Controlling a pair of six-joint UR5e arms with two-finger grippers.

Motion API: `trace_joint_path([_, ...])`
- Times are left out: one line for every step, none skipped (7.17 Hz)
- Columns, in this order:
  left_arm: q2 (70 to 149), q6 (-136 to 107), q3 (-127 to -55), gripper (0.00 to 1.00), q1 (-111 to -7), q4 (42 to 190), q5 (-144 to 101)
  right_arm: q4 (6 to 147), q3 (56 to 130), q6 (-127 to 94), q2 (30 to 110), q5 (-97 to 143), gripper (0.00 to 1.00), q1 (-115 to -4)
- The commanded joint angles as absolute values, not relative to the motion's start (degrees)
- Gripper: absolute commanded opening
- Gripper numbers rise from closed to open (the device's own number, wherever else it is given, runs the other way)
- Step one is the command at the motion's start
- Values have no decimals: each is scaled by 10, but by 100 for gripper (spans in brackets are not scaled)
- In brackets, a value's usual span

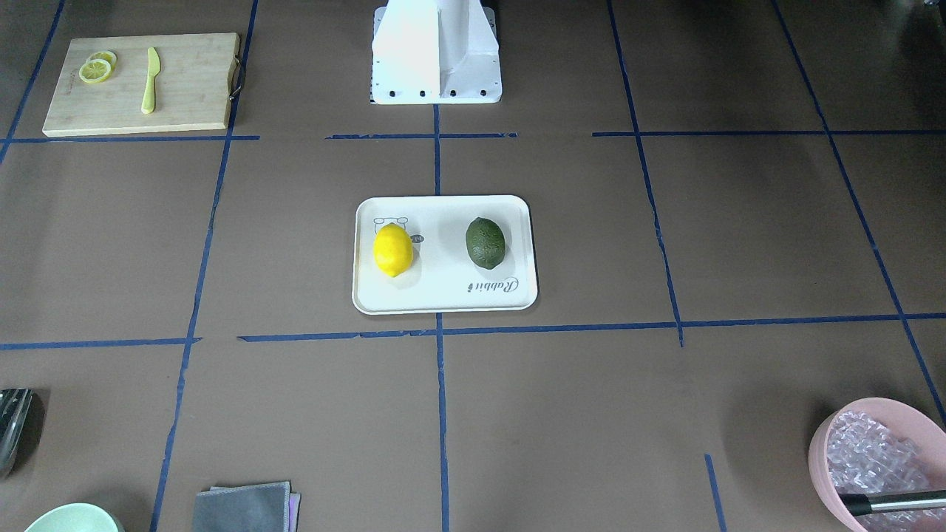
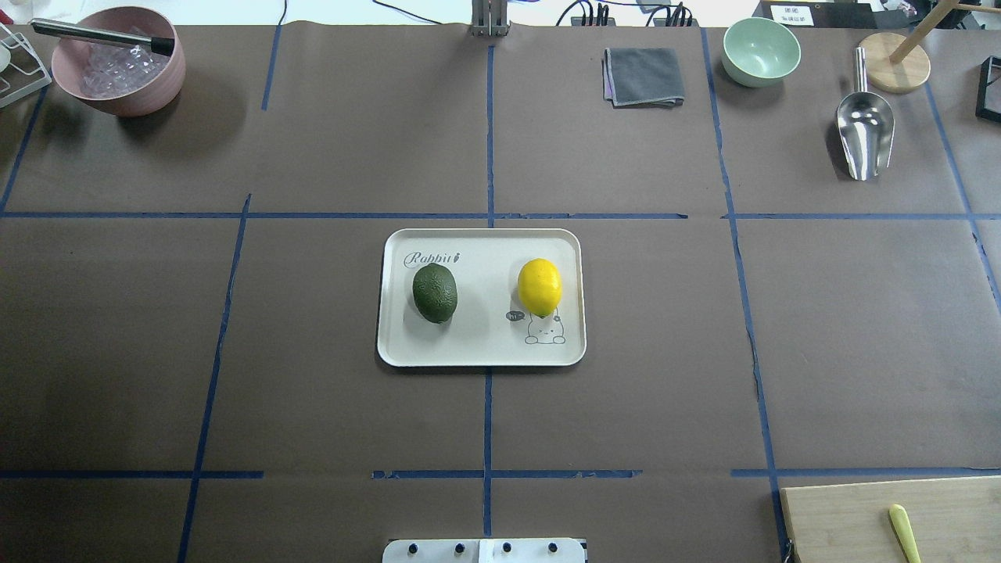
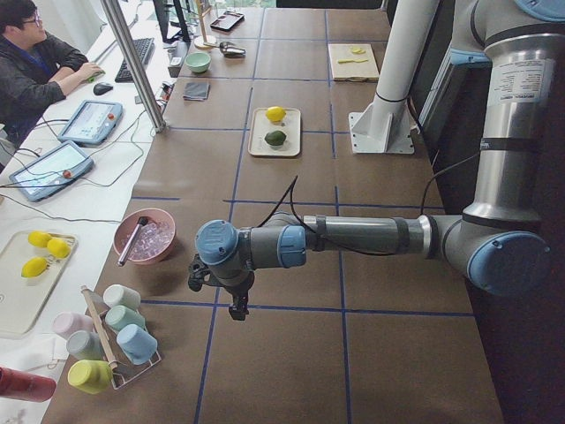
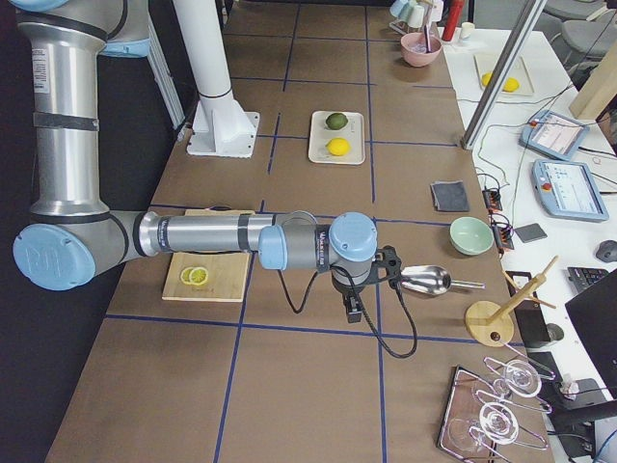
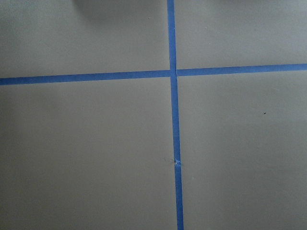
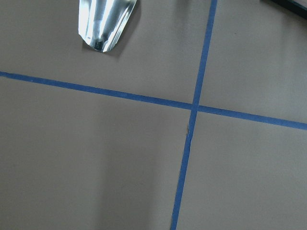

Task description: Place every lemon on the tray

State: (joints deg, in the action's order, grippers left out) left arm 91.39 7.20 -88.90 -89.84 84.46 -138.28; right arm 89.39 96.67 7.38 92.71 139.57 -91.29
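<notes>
A lemon and a green fruit (image 4: 337,147) lie on the tray (image 4: 317,141) — apparently not touching — right gripper (image 4: 353,313) well apart.

Opposed overhead and front views, common tray (image 2: 481,344)

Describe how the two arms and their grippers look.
Both the left arm and right arm are silver-grey tubes with light blue joint caps. Each upper tube carries a white label, print unreadable. A black cable loops along each forearm. The left gripper and right gripper are small and black.
</notes>
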Motion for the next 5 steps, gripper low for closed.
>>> trace_joint_path([913, 72, -891, 100, -902, 845, -1383, 893, 967, 74, 926, 1396, 99, -913])
trace_joint_path([913, 73, -891, 100, -903, 845, -1383, 894, 967, 75, 926, 1395, 99, -913])
trace_joint_path([914, 73, -889, 100, -903, 845, -1383, 893, 967, 75, 925, 1395, 99, -912])
trace_joint_path([914, 74, -888, 100, -903, 845, -1383, 893, 967, 75, 925, 1395, 99, -912])
trace_joint_path([914, 73, -888, 100, -903, 845, -1383, 893, 967, 75, 924, 1395, 99, -912])
